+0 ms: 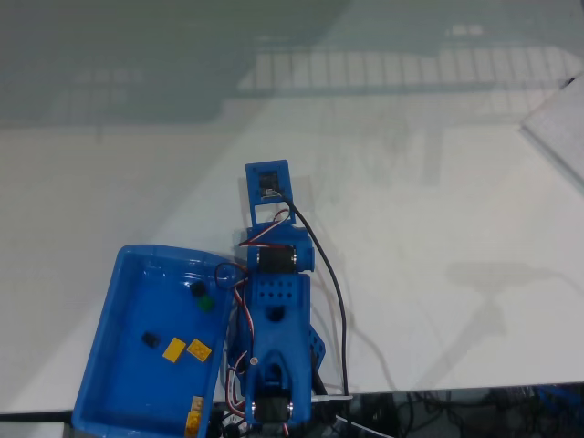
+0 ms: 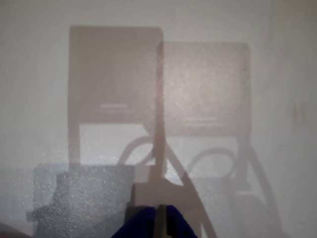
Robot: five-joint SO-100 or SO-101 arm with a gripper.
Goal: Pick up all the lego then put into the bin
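No text, label, brand, number or sign can be read in either view. The fixed view is soft, so any small print on the arm [image 1: 276, 310] or tray [image 1: 100, 356] may simply be too blurred.

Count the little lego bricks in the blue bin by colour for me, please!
Yellow-orange lego bricks: 2
Black lego bricks: 2
Dark green lego bricks: 1
Total: 5, all lying inside the blue bin in the fixed view. The yellow marks at its near rim are unclear, so they are not counted.
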